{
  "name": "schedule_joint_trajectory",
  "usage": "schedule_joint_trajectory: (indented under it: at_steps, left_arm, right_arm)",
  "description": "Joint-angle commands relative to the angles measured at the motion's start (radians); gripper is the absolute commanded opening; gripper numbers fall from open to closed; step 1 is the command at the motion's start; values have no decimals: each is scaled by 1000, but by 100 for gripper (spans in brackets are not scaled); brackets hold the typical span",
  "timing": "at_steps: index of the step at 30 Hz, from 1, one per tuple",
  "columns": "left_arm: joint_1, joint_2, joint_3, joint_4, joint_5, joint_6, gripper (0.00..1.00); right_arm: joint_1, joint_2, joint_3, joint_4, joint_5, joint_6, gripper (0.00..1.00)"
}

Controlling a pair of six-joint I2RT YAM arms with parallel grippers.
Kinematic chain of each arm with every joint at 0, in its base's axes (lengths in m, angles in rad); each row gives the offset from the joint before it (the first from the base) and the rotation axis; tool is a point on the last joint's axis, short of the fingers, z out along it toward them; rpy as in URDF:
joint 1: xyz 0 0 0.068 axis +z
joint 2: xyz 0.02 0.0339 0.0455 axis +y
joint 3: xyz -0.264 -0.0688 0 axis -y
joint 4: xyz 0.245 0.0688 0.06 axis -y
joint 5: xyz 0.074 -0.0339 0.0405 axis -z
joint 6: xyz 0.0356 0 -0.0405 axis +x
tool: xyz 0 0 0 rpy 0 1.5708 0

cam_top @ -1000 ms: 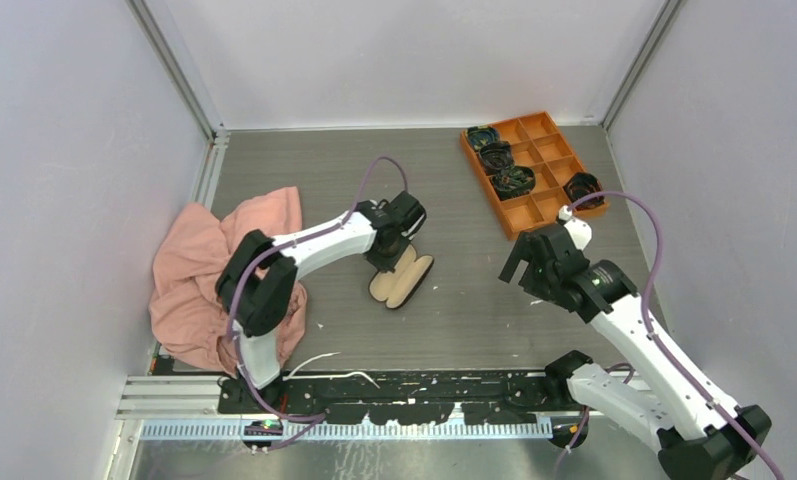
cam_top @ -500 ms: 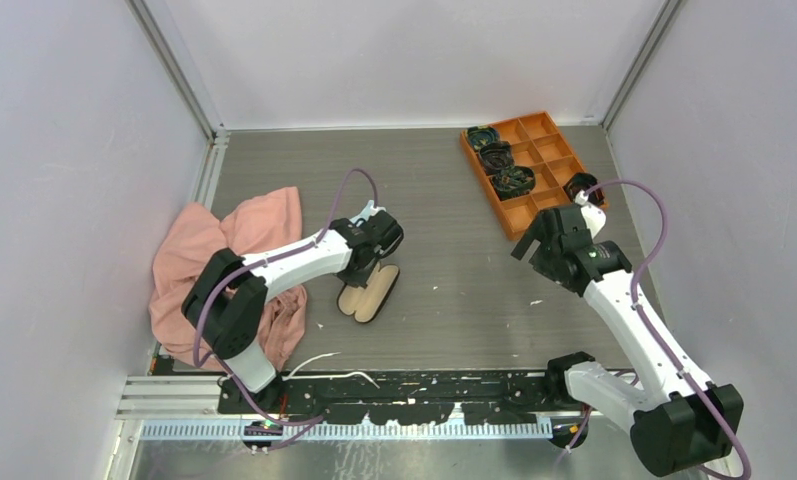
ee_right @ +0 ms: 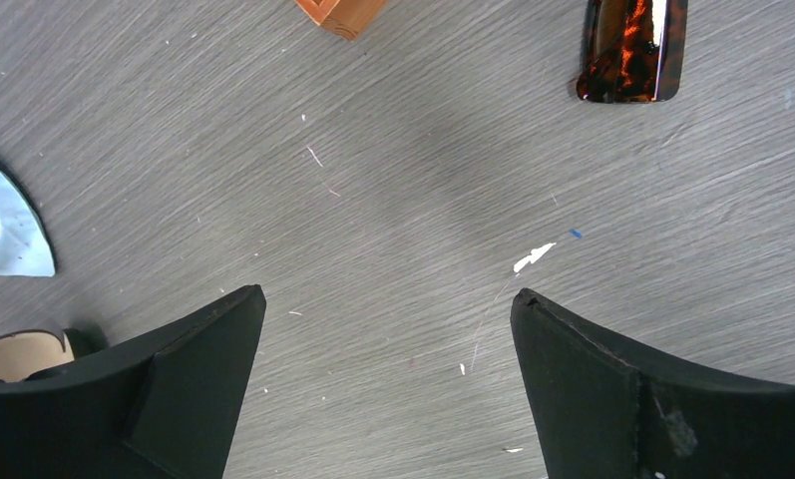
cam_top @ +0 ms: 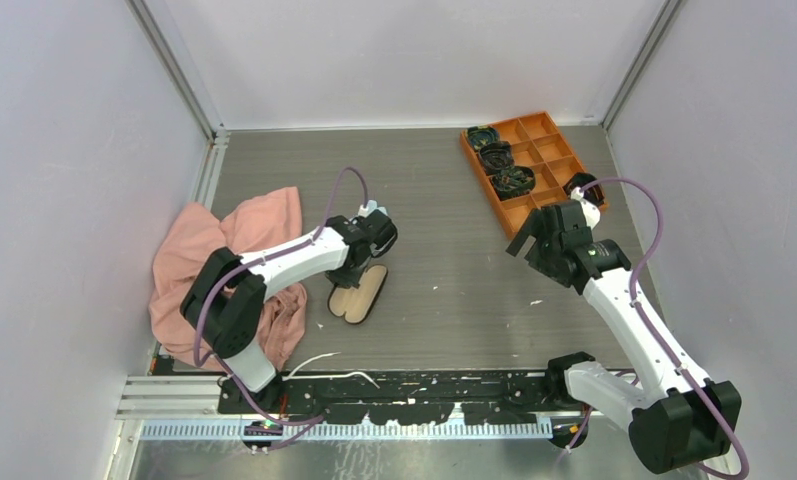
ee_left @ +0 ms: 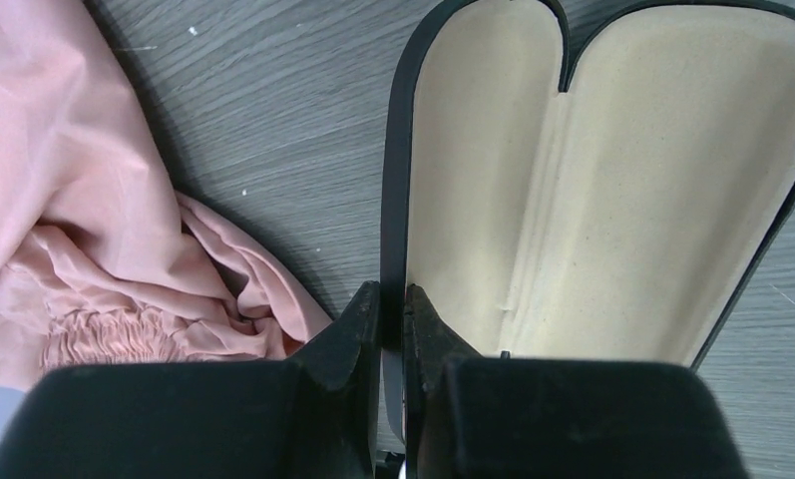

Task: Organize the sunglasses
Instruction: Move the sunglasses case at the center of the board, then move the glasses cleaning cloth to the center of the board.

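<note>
While I watched the feeds, the left gripper was pinched tight on the rim of the open black case, 1 finger on the tan lining, 1 outside. The case lay flat, left of the bench's middle, near the pink cloth by the left edge. The right gripper hung with its 2 fingers spread wide over bare bench. The sunglasses lay folded toward the right edge, near the orange tray's corner, apart from both grippers.
</note>
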Motion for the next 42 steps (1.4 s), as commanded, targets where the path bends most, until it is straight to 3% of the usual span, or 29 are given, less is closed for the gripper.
schedule_joint_trajectory:
  at_steps: [1, 7, 11, 14, 16, 18, 22, 27, 32, 42]
  left_arm:
    - [54, -64, 9, -23, -20, -6, 3]
    - [145, -86, 2, -35, -60, -17, 0]
    - [160, -36, 32, -34, -48, -34, 5]
    - [166, 2, 56, -41, -16, -40, 23]
    - [170, 9, 65, -46, -1, -43, 40]
    - [170, -4, 92, -76, -5, -58, 49]
    - [168, -69, 182, -122, -25, -88, 50]
    - [102, -103, 267, -44, 26, -72, 50]
    - [73, 43, 376, -67, 103, -113, 52]
    - [67, 300, 441, 49, 158, -135, 56]
  right_arm:
    - [-4, -12, 26, 32, -17, -20, 100]
    - [-4, -23, 16, 39, -32, -20, 100]
    - [-3, -40, 6, 41, -47, -15, 100]
    - [-4, -54, -2, 34, -48, -12, 100]
    - [-4, -66, -2, 18, -46, -12, 100]
    - [-4, -87, -3, 1, -45, -15, 100]
    - [-4, -127, 6, -26, -57, -16, 100]
    - [-4, -165, 36, -31, -116, 9, 100]
    - [-3, -185, 38, -31, -142, 25, 100]
    - [-4, -239, 35, -65, -164, 31, 100]
